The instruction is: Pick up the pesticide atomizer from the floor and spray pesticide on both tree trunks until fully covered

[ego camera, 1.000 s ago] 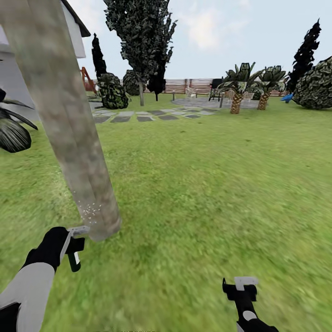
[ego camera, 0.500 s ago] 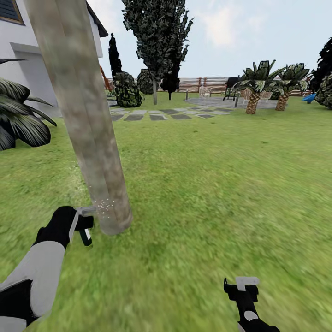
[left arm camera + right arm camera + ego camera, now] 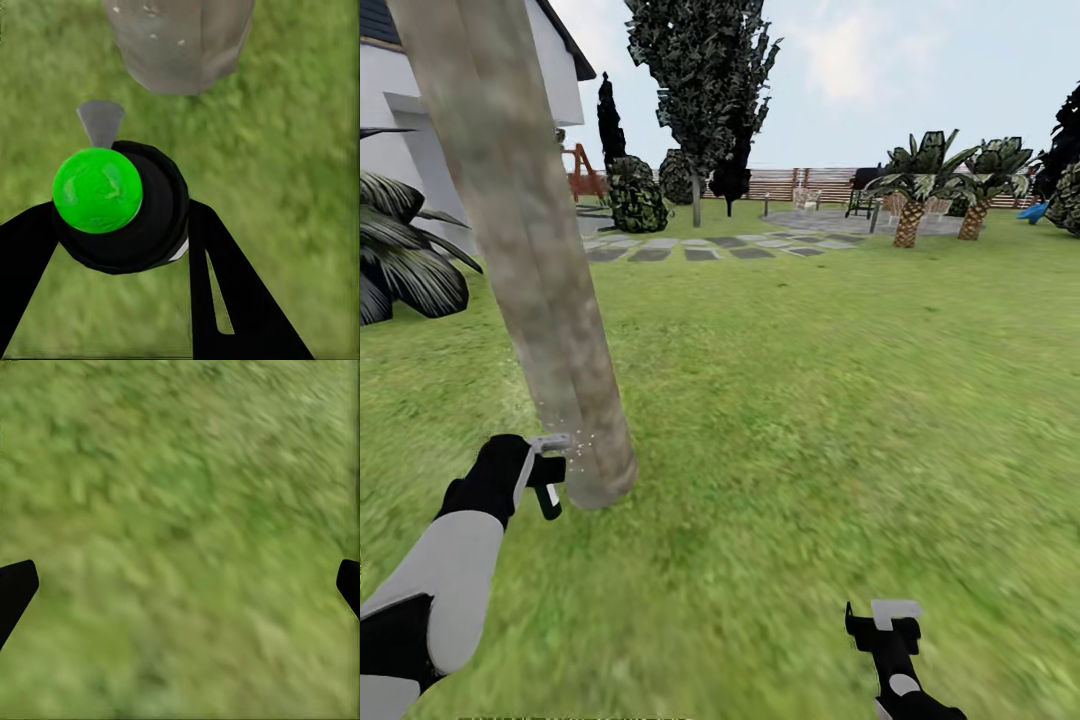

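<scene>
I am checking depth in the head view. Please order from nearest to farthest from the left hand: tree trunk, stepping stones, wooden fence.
1. Tree trunk, just ahead of the left hand.
2. Stepping stones, far across the lawn.
3. Wooden fence, at the back.

No text, label, brand, number or sign can be read in any of the views. The atomizer (image 3: pixel 112 206) shows a plain green cap and black body with no lettering, the trunk (image 3: pixel 530 260) carries only mottled grey-tan patches, and the house wall (image 3: pixel 420 150) and fence (image 3: pixel 800 183) are bare of writing. A faint smear at the bottom edge of the head view is too blurred to read.
</scene>
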Tool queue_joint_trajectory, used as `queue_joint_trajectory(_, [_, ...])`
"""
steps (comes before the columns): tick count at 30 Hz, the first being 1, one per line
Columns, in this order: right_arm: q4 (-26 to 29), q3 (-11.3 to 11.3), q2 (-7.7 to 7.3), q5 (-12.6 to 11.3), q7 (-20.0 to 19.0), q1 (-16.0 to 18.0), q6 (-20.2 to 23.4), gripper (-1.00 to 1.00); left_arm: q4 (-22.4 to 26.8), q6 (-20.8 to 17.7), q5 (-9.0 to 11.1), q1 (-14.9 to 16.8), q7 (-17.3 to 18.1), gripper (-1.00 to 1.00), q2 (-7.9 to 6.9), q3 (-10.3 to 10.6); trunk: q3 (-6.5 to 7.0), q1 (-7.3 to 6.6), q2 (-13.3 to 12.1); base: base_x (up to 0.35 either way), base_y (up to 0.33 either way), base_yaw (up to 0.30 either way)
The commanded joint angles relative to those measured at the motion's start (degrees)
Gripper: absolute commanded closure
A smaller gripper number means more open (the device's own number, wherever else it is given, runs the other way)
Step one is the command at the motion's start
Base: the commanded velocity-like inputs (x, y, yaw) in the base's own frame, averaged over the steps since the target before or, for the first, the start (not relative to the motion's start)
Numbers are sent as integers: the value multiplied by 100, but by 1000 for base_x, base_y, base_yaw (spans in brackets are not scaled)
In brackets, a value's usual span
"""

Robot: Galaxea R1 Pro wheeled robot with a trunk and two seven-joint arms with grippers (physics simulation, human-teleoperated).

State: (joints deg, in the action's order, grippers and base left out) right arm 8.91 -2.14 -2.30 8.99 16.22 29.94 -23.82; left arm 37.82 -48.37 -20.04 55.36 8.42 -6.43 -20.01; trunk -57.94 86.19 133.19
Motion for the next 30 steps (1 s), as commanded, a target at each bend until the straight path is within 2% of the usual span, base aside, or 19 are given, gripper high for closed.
queue_joint_trajectory(1, [-4, -23, 1, 59, 24, 3, -8, -100, 7, -21, -61, 3, 52, 100, 1, -21, -5, -1, 2, -86, -265, 218])
queue_joint_trajectory(4, [-4, -23, 2, 59, 23, 3, -8, -100, 2, -17, -61, 28, 46, 100, -8, -20, -5, -1, 2, -187, -226, 259])
queue_joint_trajectory(9, [-12, -22, 5, 59, 23, 3, -2, -100, -2, -19, -50, 123, 38, 100, 80, 22, -5, -1, 2, -44, -44, 276])
queue_joint_trajectory(12, [-12, -22, 15, 59, 22, 3, 0, -100, -57, -228, -44, 556, 49, 100, 93, 262, -5, -1, 2, -2, -2, 251])
queue_joint_trajectory(13, [-11, -29, -1, 53, 30, 3, 0, -100, -70, -516, -37, 929, 71, 100, 103, 328, -5, -1, 2, 0, 0, 48])
queue_joint_trajectory(15, [-10, -31, -6, 57, 37, 3, -7, -100, -36, -687, -42, 1126, 79, 100, 56, 406, -5, -1, 2, 0, 0, 17])
queue_joint_trajectory(20, [-3, -32, -12, 50, 39, 3, -8, -100, -5, -751, -45, 1104, 89, 100, 4, 663, -5, -1, 2, 22, -9, 2])
queue_joint_trajectory(28, [-3, -32, -11, 52, 39, 3, -8, -100, -78, -753, -59, 1084, 83, 100, -1, 688, -5, -1, 2, 227, -153, 0])
queue_joint_trajectory(30, [-3, -32, -8, 52, 39, 3, -8, -100, -71, -753, -41, 979, 82, 100, 15, 684, -5, -1, 2, 170, -210, 0])
